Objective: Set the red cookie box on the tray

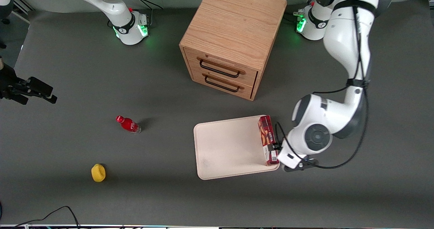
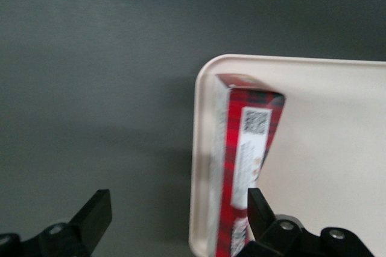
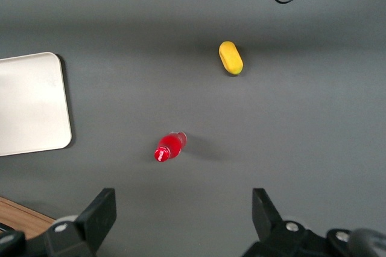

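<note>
Found in the tray [image 1: 220, 147]: only the red cookie box [image 1: 267, 139]. Stood there on one long narrow side, along the tray's rim toward the working arm's end of the tabletop [image 1: 67, 195]. Reached almost from the tray's corner farther from the front camera to its nearer corner, the white label end nearer to the camera.

Kept the tool [image 1: 275, 150] raised, near that label end. Was opened wide, with the fingers [image 2: 93, 212] well apart and nothing clamped. Had the box close to one finger in the view; could not tell if touched.

Elsewhere on the tabletop: a wooden drawer cabinet [image 1: 234, 42], both drawers closed, farther from the camera than the tray. Toward the parked arm's end, a small red bottle [image 1: 128, 124] and, nearer to the camera, a yellow object [image 1: 98, 172].
</note>
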`<state>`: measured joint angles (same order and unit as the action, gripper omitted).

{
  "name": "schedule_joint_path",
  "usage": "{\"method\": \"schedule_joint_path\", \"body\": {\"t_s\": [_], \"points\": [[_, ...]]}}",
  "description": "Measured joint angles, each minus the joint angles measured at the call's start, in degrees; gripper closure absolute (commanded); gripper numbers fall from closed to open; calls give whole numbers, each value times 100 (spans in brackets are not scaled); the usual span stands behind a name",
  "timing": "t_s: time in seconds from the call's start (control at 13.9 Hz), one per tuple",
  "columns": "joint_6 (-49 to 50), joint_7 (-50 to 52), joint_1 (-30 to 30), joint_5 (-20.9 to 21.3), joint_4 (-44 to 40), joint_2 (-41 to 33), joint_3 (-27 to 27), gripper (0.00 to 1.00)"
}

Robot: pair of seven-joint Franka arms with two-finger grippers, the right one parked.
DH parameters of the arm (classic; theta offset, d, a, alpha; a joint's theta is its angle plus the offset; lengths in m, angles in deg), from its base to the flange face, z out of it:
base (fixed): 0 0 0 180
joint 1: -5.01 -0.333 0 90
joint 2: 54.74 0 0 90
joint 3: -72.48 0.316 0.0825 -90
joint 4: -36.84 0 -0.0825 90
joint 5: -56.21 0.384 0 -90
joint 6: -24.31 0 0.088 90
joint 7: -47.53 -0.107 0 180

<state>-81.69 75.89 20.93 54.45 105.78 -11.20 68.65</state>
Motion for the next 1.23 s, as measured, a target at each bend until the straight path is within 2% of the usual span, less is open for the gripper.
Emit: {"method": "schedule_joint_path", "body": {"t_s": [0.22, 0.43, 0.58, 0.94, 1.23], "points": [[808, -1039, -512, -317, -60, -635, 17, 0], [1561, -1586, -927, -235, 41, -1298, 68, 0], [1500, -1832, -1111, -72, 450, -1730, 90, 0], [1055, -3215, -1962, 0, 1711, -2944, 135, 0], [891, -3329, -2080, 320, 2281, -3807, 120, 0]]}}
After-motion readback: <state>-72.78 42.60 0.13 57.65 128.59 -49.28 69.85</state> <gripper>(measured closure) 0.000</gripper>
